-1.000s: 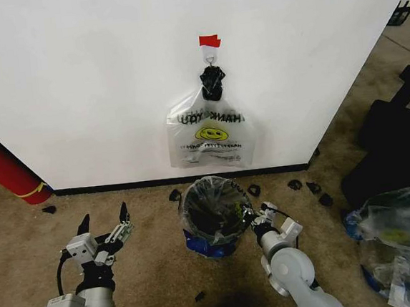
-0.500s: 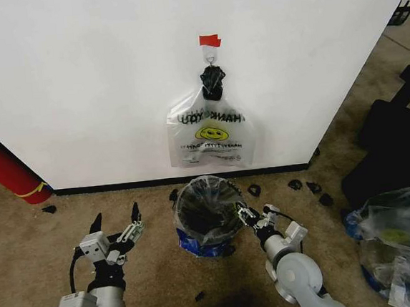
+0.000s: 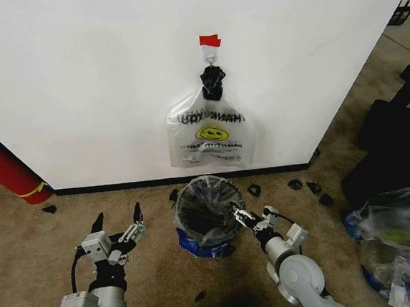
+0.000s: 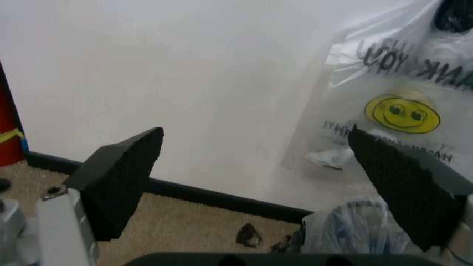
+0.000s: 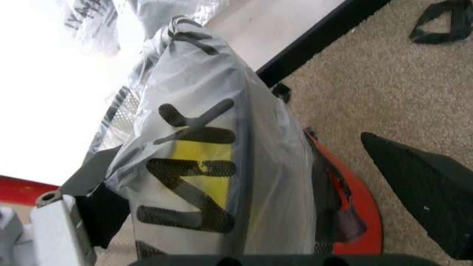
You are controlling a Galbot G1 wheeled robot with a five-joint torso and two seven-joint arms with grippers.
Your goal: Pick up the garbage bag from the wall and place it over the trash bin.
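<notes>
You can read mirrored black "THANK YOU" lettering on the whitish bag hanging at the frame's centre. The finer print beneath its smiley is illegible.

A red cylinder is leaned against the wall base at the far left, with a yellow band near its lower end. Small black fragments are scattered on the beige carpet along the baseboard. A pile of clear plastic bags is located at the right edge, beside dark equipment.
</notes>
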